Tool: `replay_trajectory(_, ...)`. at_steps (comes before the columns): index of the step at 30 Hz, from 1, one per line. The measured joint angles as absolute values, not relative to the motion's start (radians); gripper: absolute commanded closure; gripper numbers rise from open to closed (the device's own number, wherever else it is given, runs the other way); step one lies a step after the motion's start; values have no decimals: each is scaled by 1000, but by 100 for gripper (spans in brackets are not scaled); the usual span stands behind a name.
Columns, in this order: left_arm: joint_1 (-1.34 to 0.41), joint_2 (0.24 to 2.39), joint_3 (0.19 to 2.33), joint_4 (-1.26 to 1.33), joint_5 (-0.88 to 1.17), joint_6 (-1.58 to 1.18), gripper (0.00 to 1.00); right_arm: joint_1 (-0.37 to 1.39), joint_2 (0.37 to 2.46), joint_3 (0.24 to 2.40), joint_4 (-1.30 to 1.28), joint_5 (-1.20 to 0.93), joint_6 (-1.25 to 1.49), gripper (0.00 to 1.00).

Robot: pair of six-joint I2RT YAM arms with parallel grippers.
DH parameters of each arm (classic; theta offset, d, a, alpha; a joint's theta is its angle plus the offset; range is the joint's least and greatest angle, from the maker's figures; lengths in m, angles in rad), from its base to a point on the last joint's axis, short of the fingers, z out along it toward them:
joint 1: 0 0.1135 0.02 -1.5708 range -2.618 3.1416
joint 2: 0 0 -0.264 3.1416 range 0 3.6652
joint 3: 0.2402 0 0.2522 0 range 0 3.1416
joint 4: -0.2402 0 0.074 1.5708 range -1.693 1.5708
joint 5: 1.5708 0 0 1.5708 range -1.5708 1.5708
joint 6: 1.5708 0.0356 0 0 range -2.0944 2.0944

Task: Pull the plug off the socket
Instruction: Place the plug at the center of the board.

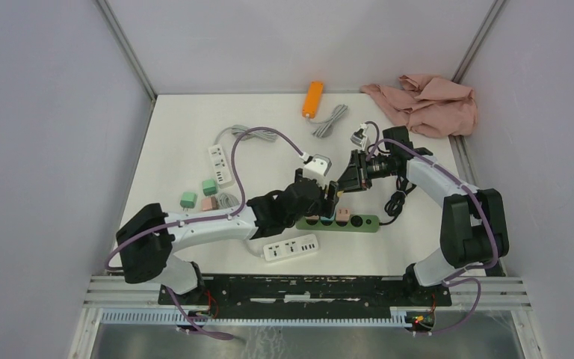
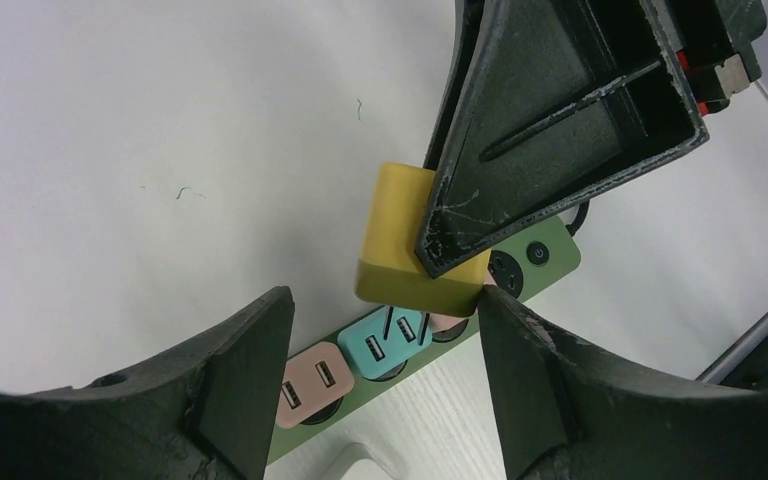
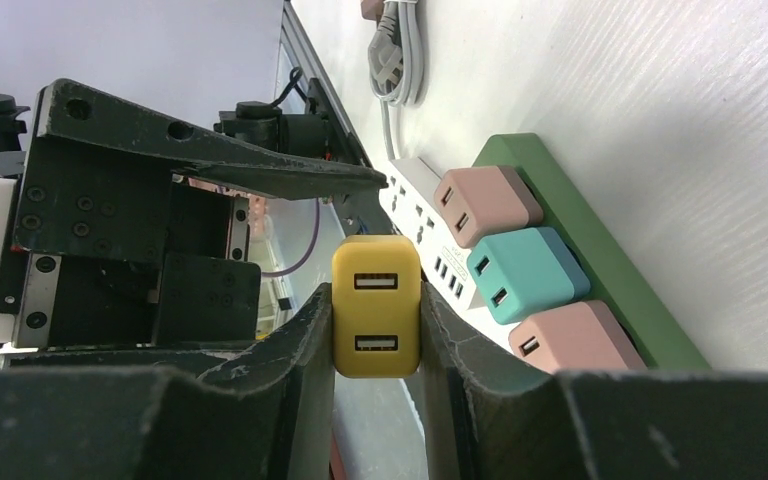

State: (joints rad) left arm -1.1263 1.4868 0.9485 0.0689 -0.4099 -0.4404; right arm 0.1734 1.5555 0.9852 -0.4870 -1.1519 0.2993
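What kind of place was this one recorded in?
Probably a lab robot test cell: plain grey wall panels on metal framing, a white table strewn with power strips, and the right gripper holding a yellow plug.

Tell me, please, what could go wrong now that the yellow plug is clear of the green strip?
The right gripper pinches the yellow plug with its prongs bare, close to the teal adapter. A slip could drop it onto the green strip or the adapters there. The open left gripper sits close beside the plug, so the arms might clash when either moves.
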Motion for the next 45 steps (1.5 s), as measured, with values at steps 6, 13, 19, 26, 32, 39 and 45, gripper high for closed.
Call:
replay_trajectory(6,-1128,1535,991,59,-409,-428,39,173,1558,985,-490,-1159,299,86)
replay_trajectory(13,-1132,1569,1020,58,-391,-408,81,169,1569,986,-488,-1159,295,84)
replay_trajectory(19,-1131,1574,1022,61,-390,-395,97,167,1570,987,-492,-1159,278,41)
replay_trajectory(26,-1113,1525,919,107,-400,-386,97,168,1570,1032,-584,-1170,189,0)
replay_trajectory(32,-1038,1396,776,52,-445,-459,97,168,1558,1051,-638,-1164,120,0)
replay_trajectory(39,-788,1189,548,15,-411,-580,97,168,1557,1061,-675,-1144,81,0)
replay_trajectory(45,-677,1090,476,-52,-442,-656,95,168,1557,1062,-684,-1138,72,0)
